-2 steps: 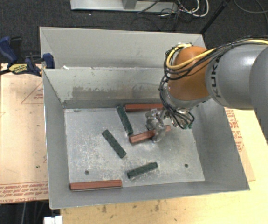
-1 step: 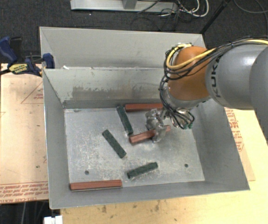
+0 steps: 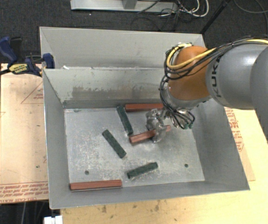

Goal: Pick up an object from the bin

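My gripper (image 3: pixel 158 133) is low in the middle right of the bin, its fingers down at the right end of a short reddish-brown bar (image 3: pixel 141 137) that lies flat on the floor. Whether the fingers close on that bar cannot be told. A dark green bar (image 3: pixel 124 119) lies just left of it, pointing toward the back wall. Another reddish-brown bar (image 3: pixel 142 107) lies along the back wall behind the gripper.
A second dark green bar (image 3: pixel 113 143) lies slantwise in the middle of the floor, a third (image 3: pixel 142 170) near the front, and a long reddish-brown bar (image 3: pixel 95 185) along the front wall. The arm with its orange cover hangs over the bin's right side.
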`<state>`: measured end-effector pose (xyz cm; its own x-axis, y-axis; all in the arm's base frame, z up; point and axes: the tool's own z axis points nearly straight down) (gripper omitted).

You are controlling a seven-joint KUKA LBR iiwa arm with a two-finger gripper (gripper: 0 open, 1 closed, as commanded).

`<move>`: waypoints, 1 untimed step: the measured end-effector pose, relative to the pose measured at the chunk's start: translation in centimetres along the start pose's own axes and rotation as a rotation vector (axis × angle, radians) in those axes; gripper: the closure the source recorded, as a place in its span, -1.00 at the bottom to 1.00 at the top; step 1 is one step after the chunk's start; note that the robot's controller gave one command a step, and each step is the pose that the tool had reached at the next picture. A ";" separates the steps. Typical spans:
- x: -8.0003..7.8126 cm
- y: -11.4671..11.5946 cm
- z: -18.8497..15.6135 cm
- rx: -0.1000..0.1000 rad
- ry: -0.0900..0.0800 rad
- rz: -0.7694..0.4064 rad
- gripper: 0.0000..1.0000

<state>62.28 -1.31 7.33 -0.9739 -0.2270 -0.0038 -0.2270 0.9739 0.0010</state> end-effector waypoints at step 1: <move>0.1 0.0 -1.0 0.000 0.004 0.000 1.00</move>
<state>62.18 -1.30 8.32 -0.9738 -0.2275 -0.0002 -0.2275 0.9738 0.0012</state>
